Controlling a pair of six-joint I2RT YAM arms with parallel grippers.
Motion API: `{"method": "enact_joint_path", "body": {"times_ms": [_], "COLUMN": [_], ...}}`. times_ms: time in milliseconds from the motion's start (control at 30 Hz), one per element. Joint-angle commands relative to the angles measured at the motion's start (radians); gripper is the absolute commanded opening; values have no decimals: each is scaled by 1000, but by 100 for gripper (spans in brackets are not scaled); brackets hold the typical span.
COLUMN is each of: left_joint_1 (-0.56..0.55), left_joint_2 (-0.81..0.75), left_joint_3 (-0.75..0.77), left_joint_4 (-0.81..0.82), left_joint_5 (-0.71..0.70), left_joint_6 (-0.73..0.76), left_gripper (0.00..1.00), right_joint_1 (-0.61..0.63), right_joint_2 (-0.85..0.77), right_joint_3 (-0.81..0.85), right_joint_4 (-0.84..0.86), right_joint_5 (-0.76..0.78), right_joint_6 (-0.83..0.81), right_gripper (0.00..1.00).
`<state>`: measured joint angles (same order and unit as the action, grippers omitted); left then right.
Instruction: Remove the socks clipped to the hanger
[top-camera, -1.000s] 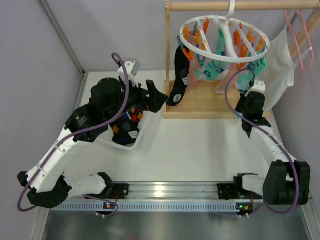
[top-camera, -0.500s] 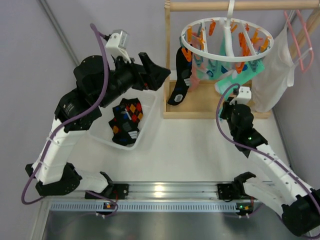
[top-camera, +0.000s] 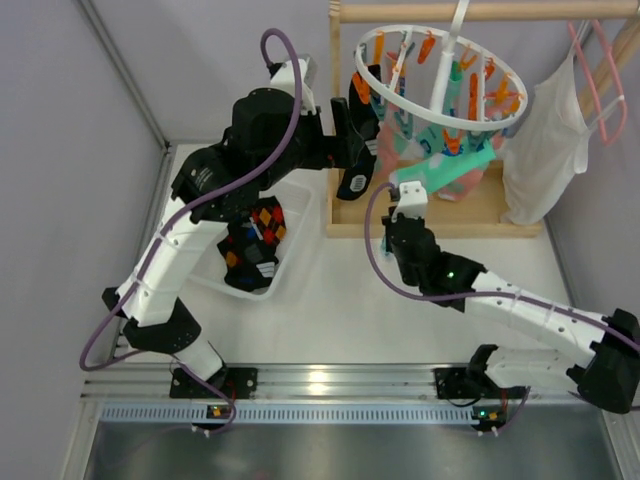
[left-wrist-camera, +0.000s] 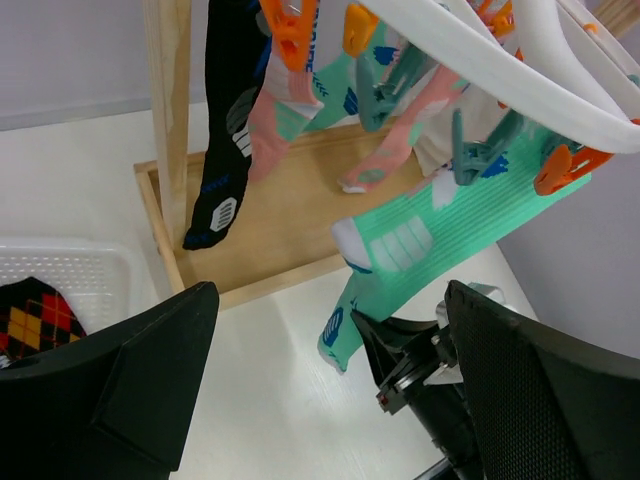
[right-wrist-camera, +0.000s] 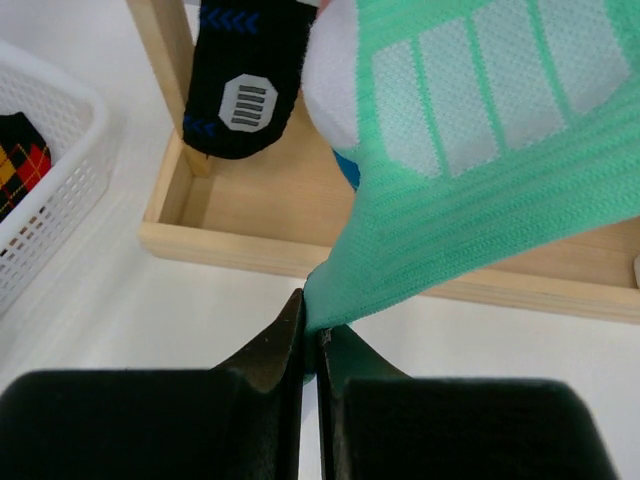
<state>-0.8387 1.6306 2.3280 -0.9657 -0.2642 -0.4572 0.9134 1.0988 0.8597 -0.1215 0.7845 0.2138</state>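
Observation:
The white ring hanger (top-camera: 440, 75) hangs tilted from the wooden rail, with orange and teal clips and several socks clipped to it. My right gripper (top-camera: 405, 192) is shut on the toe end of a teal sock (top-camera: 445, 170) and stretches it out to the left, with its other end clipped to the ring. The right wrist view shows the jaws (right-wrist-camera: 311, 325) pinching that sock (right-wrist-camera: 480, 150). My left gripper (top-camera: 352, 130) is open and empty, by the black sock (top-camera: 357, 175) at the ring's left side. In the left wrist view (left-wrist-camera: 330, 300) the teal sock (left-wrist-camera: 400, 240), black sock (left-wrist-camera: 225, 150) and a pink sock (left-wrist-camera: 275, 130) hang ahead.
A wooden rack with a tray base (top-camera: 350, 215) and an upright post (top-camera: 335, 90) carries the hanger. A white basket (top-camera: 285, 275) with argyle socks (top-camera: 250, 240) stands at the left. A white cloth (top-camera: 540, 150) on a pink wire hanger (top-camera: 600, 90) hangs at the right.
My right gripper has pulled the teal sock left and toward the front, tilting the ring. My left arm has swung from above the basket up to the ring's left side.

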Motion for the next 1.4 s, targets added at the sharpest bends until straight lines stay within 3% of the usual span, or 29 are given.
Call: {"method": "enact_joint_path", "body": {"times_ms": [0,300,600,1067,1367], "left_joint_1": [-40,-88,-109,-140,-143], "left_joint_2": [-8,5,100,253,327], "left_joint_3": [70,122,192,289,263], "left_joint_4": [-8,-7,-7,79,125], "left_joint_5": [-108,-201,-262,-259,-454], "left_joint_6": [51,130,242,284,362], "left_gripper": [99,99,99,96,85], "right_joint_1": [94,214,246,263,269], "right_joint_2": [93,409,594,667,658], "right_joint_3": [107,364,576,657,662], "right_joint_4": [-24,-27,-58,-107,-115], "right_joint_5": [105,128,94,48,39], "right_joint_6": [6,-82,-169,-191,-197], "right_gripper": [0,0,0,0,0]}}
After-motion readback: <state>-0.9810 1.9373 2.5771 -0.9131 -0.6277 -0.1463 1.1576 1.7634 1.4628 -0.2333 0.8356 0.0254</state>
